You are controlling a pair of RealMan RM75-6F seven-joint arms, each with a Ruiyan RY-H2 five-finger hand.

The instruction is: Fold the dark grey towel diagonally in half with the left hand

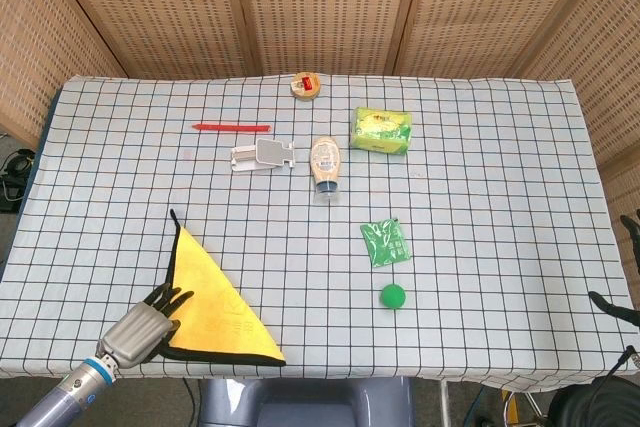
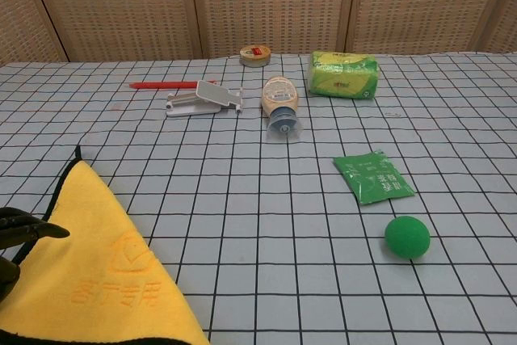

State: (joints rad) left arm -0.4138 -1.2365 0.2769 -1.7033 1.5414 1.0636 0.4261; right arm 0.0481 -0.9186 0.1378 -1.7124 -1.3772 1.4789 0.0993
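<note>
The dark grey towel [image 1: 215,312] lies folded into a triangle at the table's front left, its yellow inner face up and a thin dark border showing along its edges; in the chest view the towel [image 2: 97,280] fills the lower left corner. My left hand [image 1: 148,322] sits at the towel's left edge near the front corner and grips the upper layer there. Its dark fingers [image 2: 23,228] reach over the yellow cloth, with the thumb lower down. My right hand shows only at the right edge of the head view.
Further back lie a red pen [image 1: 232,128], a white clip-like tool [image 1: 262,155], a squeeze bottle on its side [image 1: 324,164], a green tissue pack [image 1: 381,130] and a small round tin [image 1: 305,85]. A green sachet [image 1: 386,243] and a green ball [image 1: 392,296] lie right of the towel.
</note>
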